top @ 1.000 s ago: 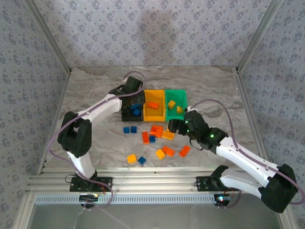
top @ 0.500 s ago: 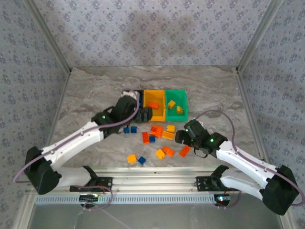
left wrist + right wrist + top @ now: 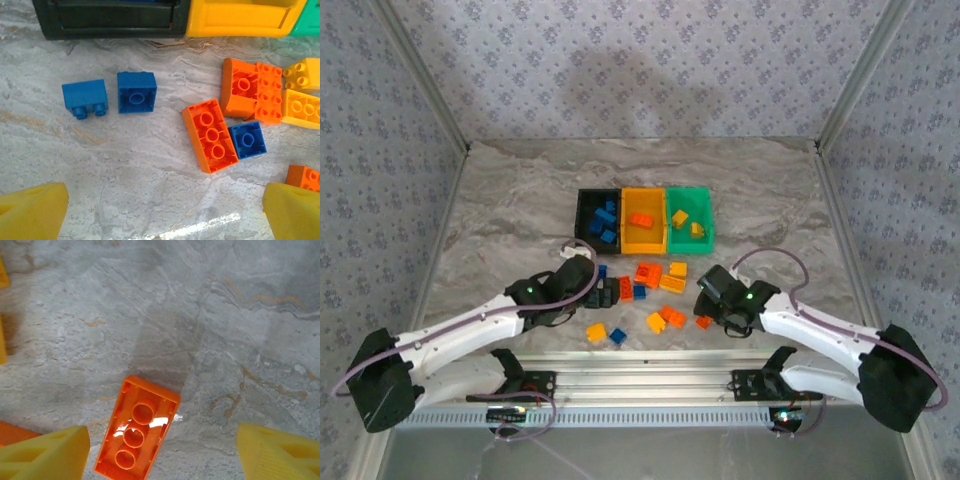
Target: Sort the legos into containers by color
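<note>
**Top view:** The containers (image 3: 622, 243), black, orange and green in one row, are sitting mid-bench, holding blue, orange and yellow pieces in that order. Loose legos (image 3: 660, 285) are lying scattered between the row and the near edge of the bench (image 3: 500, 200). The left gripper (image 3: 610, 294) is hovering over the left end of the scatter. The right gripper (image 3: 708, 308) is hanging over the right end.

**Left wrist:** The left gripper (image 3: 165, 215) is standing with its yellow fingertips (image 3: 32, 210) wide apart, gripping nothing. Beyond them, two blue bricks (image 3: 136, 92) are lying side by side near the black bin's wall (image 3: 110, 20). A long orange brick (image 3: 210, 135) is touching a small blue brick (image 3: 248, 140).

**Right wrist:** The right gripper (image 3: 165, 455) is also spread wide and holding nothing. An orange lego (image 3: 137, 430) is lying underside up between the fingers, just beside the one at lower left. Whether the two are touching cannot be told.
</note>
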Robot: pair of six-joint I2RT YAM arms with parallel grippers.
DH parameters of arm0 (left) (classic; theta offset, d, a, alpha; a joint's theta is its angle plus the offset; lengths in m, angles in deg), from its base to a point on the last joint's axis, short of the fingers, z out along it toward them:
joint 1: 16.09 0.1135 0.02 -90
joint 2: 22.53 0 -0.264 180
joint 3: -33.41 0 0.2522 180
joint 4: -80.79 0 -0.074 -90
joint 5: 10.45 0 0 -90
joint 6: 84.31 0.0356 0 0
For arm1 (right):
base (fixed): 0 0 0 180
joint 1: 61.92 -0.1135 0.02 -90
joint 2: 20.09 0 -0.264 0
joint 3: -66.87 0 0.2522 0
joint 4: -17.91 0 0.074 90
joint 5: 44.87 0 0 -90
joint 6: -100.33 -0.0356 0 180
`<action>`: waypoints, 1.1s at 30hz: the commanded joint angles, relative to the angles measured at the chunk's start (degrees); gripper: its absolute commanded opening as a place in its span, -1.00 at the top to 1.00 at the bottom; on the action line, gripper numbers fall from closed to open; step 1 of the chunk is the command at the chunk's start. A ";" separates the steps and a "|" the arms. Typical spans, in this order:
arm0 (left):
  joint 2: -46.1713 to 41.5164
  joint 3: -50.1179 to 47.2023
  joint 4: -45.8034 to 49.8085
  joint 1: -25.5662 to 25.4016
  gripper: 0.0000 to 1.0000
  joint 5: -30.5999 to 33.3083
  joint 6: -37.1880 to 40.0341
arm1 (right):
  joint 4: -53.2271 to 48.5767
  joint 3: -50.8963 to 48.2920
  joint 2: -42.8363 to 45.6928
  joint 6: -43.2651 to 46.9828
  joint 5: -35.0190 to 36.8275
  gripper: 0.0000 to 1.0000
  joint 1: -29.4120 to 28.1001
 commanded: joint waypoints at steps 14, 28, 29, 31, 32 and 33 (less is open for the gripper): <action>-10.88 -5.63 0.42 -0.49 -0.99 3.03 -0.72 | -6.38 10.34 -17.17 -2.19 -0.24 -0.28 -2.28; -12.71 -4.90 3.45 -0.36 -0.99 5.29 -0.50 | -1.81 6.48 -15.91 0.49 -3.58 0.16 -1.64; -12.69 -4.78 3.60 -0.36 -0.99 5.34 -0.48 | -1.81 6.22 -14.72 0.97 -2.96 0.19 -1.65; -12.46 -4.59 4.06 -0.29 -0.99 5.60 -0.72 | -1.61 5.56 -12.37 1.84 -2.29 0.24 -1.65; -12.43 -4.37 4.33 -0.27 -0.99 5.74 -0.76 | -1.54 5.19 -11.00 2.27 -2.25 0.26 -1.63; -12.28 -4.13 4.65 -0.27 -1.00 5.76 -0.67 | -1.20 4.71 -9.63 2.90 -2.47 0.27 -1.57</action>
